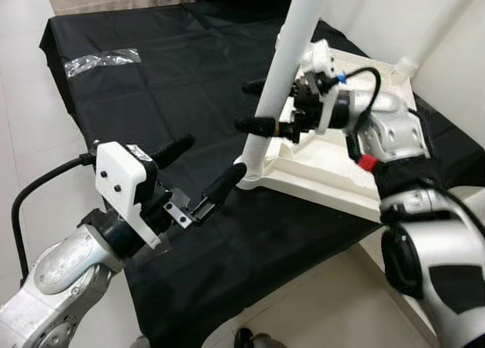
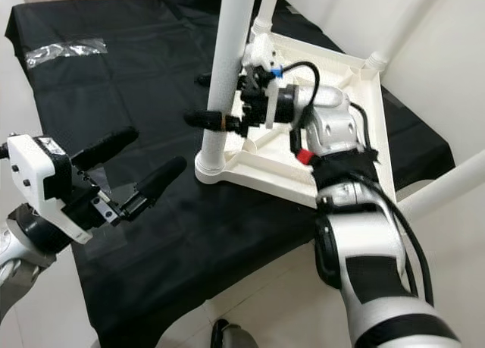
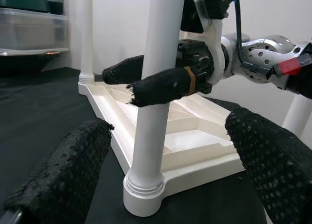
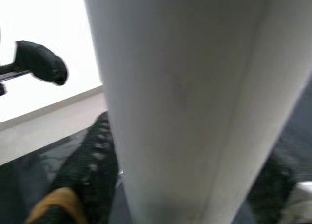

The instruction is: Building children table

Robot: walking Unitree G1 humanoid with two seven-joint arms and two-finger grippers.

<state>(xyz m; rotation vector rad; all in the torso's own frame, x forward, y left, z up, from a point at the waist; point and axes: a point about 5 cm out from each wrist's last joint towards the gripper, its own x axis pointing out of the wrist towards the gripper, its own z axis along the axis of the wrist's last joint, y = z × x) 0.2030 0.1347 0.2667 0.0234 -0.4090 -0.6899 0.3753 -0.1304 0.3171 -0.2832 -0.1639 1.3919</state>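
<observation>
Left gripper (image 1: 198, 175) well above near left edge of black cloth (image 1: 151, 98), forearm angled up from the left, fingers spread wide, holding nothing, tips aimed at the base of the near table leg (image 1: 284, 75) and just short of it. Upturned white tabletop (image 1: 333, 177) lying on the cloth. Right gripper (image 2: 203, 100) reaching in from the right, wrist level, fingers clamped either side of that upright white leg. Clear tape strip (image 1: 102, 58) far back on cloth.
</observation>
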